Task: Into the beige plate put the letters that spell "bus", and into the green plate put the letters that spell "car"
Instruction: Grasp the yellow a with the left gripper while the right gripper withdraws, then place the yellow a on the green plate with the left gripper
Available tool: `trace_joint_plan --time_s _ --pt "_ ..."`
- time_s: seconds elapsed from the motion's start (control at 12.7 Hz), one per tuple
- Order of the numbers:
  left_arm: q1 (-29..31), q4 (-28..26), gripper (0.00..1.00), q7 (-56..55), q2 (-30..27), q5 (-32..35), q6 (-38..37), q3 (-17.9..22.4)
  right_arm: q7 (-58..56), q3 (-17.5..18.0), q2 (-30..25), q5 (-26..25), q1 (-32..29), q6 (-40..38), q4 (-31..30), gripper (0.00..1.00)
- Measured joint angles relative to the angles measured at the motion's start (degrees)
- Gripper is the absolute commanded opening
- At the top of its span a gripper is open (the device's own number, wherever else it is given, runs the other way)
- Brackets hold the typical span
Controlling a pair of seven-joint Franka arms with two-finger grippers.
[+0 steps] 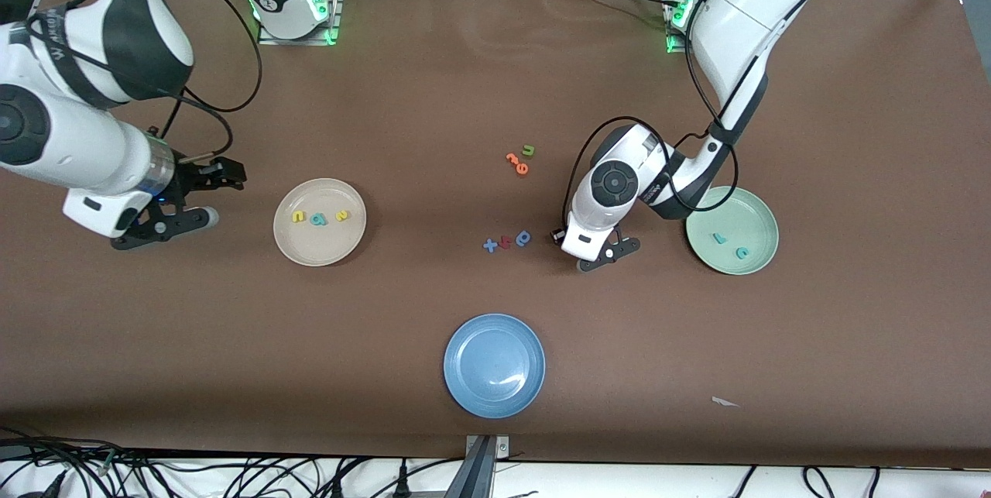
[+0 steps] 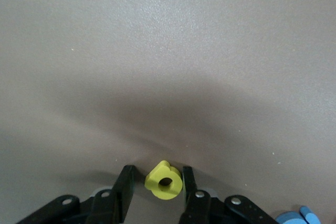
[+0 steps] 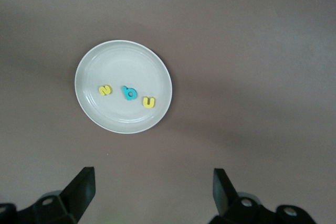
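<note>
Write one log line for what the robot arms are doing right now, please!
left gripper: fingers around yellow "a" on table | right gripper: open, moves away from beige plate | beige plate: b, u, s | green plate: two teal letters

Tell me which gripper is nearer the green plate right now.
Left. The left gripper is down on the table beside the green plate, around the yellow letter. The right gripper is open, moving away from the beige plate, at the right arm's end.

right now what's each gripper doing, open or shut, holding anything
left gripper: low on the table beside the green plate, fingers either side of the yellow "a", not clearly gripping it.
right gripper: open, holding nothing, moving away from the beige plate.
</note>
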Motion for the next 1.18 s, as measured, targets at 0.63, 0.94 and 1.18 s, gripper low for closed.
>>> trace_joint_plan --time_s 0.63,0.94,1.18 --pt "-0.04 0.64 0.04 -0.51 0.06 0.0 -0.01 0.26 0.95 -38.85 -9.62 15.5 26.8 -2.36 0.9 1.0" --pt "0.95 2.6 0.04 -0.5 -0.32 0.01 -0.7 0.79 0.98 -42.56 -17.06 15.89 27.51 -0.6 -5.45 1.0" --pt "5.09 3.85 0.06 3.61 -3.95 0.01 -8.56 0.77 0.98 -43.75 -20.94 15.8 28.51 0.5 -6.68 1.0"
